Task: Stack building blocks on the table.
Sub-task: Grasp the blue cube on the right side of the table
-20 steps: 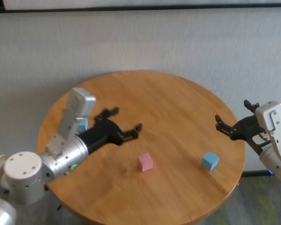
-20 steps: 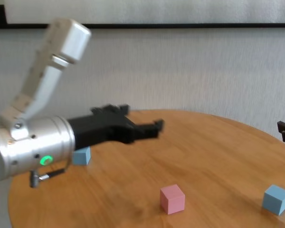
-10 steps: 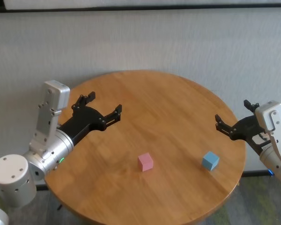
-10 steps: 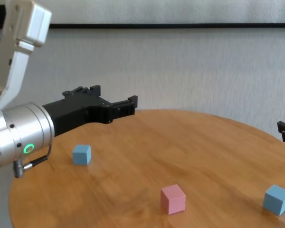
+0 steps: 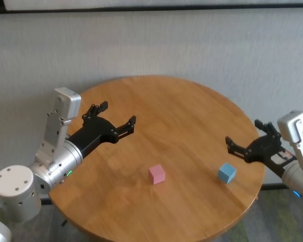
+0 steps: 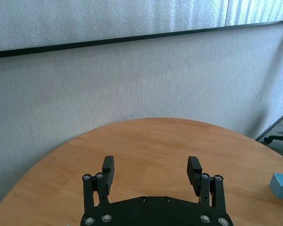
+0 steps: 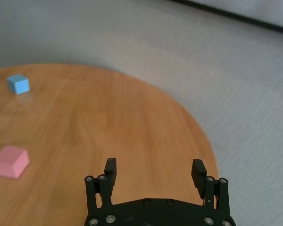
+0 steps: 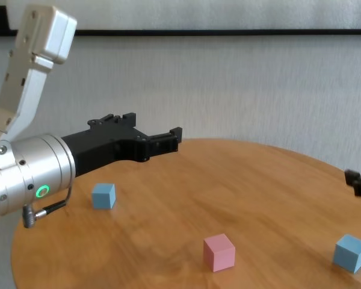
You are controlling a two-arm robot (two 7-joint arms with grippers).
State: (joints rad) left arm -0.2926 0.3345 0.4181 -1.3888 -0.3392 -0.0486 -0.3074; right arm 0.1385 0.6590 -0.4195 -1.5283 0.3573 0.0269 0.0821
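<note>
I have my right gripper point(image 5: 246, 143) wide open and empty, with a light blue block point(image 5: 226, 173) just below and in front of it on the desk point(image 5: 182, 116). I'd centre over it before descending. The pink block point(image 5: 156, 174) sits farther inward. My left gripper point(image 5: 115, 117), also open and empty, hovers above the other blue block point(image 8: 103, 195).

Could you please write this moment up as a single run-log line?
left gripper: open, above table, empty | right gripper: open, near right blue block | pink block: loose | left blue block: loose | stack: not begun
</note>
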